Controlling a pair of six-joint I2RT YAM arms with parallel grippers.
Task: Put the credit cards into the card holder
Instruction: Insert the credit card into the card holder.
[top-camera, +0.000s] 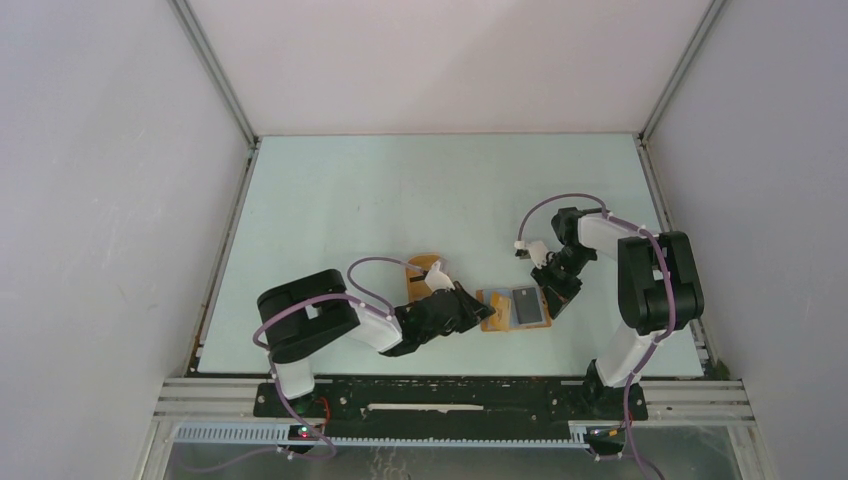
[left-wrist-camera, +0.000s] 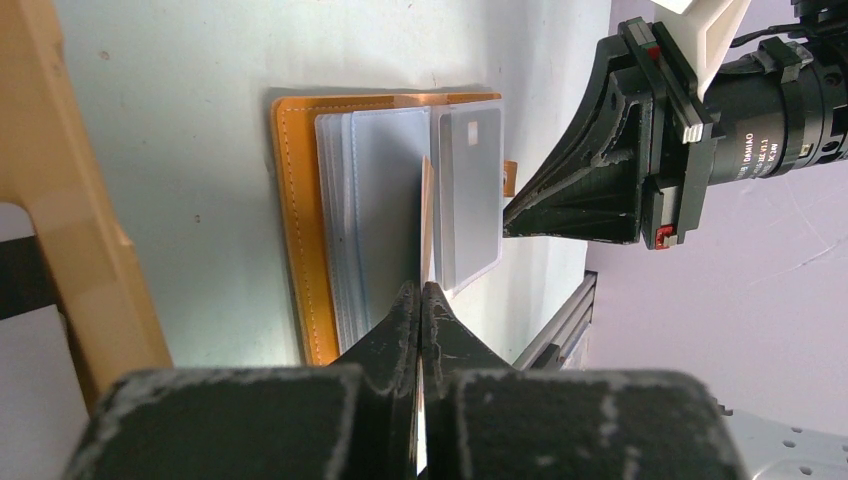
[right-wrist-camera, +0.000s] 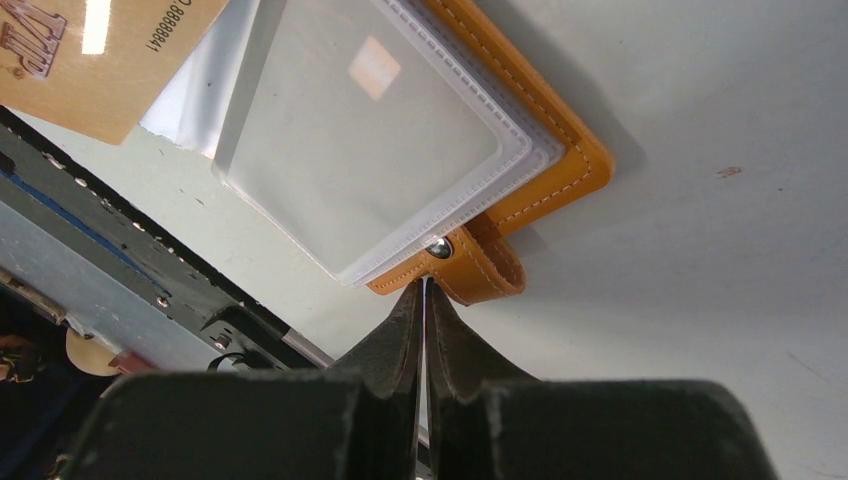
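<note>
**As both arms meet over the open card holder (left-wrist-camera: 295, 220)**

On your left, the left gripper (left-wrist-camera: 421, 292) is pinched tight on a thin tan card (right-wrist-camera: 110, 50), held edge-on above the holder, which lies open on the table (top-camera: 400, 190). A grey card (left-wrist-camera: 468, 190) rests on its right half. Your right gripper (right-wrist-camera: 425, 295) is closed, tips touching the holder's snap strap (right-wrist-camera: 480, 270).

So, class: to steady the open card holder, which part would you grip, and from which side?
Probably the snap strap: it juts past the card holder's stitched edge, clear of the plastic sleeves, so a hand coming in low from the right arm's side can pinch it.
</note>
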